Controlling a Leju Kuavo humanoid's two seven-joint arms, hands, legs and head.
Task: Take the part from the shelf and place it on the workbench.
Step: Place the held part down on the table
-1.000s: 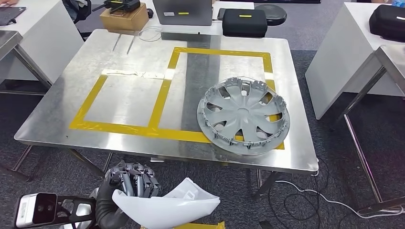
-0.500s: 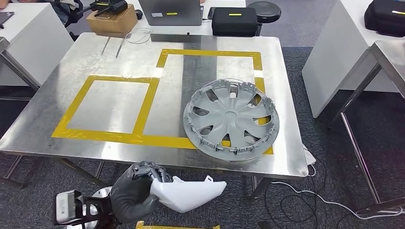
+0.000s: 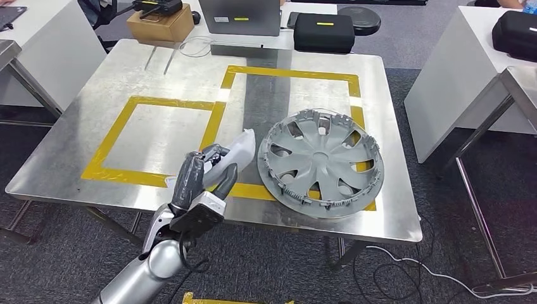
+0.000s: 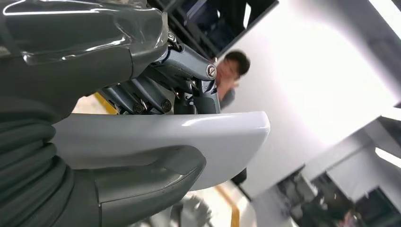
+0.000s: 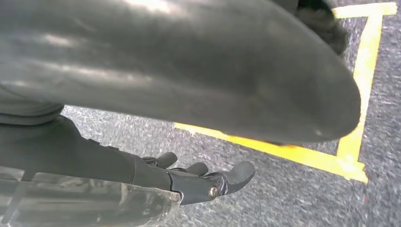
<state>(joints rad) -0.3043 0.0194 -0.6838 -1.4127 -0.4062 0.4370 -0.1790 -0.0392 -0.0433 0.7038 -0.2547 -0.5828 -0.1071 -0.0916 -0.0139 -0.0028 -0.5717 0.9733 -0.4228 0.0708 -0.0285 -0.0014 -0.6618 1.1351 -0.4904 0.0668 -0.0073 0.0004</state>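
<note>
**Operator:** What's your left hand doing?

**Spotter:** Your left hand [image 3: 201, 174] is wrapped around the white plastic part [image 3: 237, 151], thumb on one face and the dark fingers [image 4: 142, 94] on the other. In the head view you're holding it above the front edge of the steel workbench [image 3: 82, 133], over the yellow tape line [image 3: 158, 179] and just beside the grey hubcap [image 3: 321, 163]. I can't tell whether the part touches the surface.

**Operator:** And the hubcap?

**Spotter:** It lies flat inside the larger taped rectangle, overlapping the tape at its near right corner.

**Operator:** Your read on my right hand?

**Spotter:** Your right hand [image 5: 198, 179] hangs over grey carpet [image 5: 283, 189] with yellow floor tape [image 5: 350, 142] beyond it. Nothing is in it, and the fingers are loosely spread.

**Operator:** Anything else around?

**Spotter:** At the far side you've got a cardboard box [image 3: 159, 23], a laptop [image 3: 239, 16] and a black case [image 3: 323, 31].
</note>
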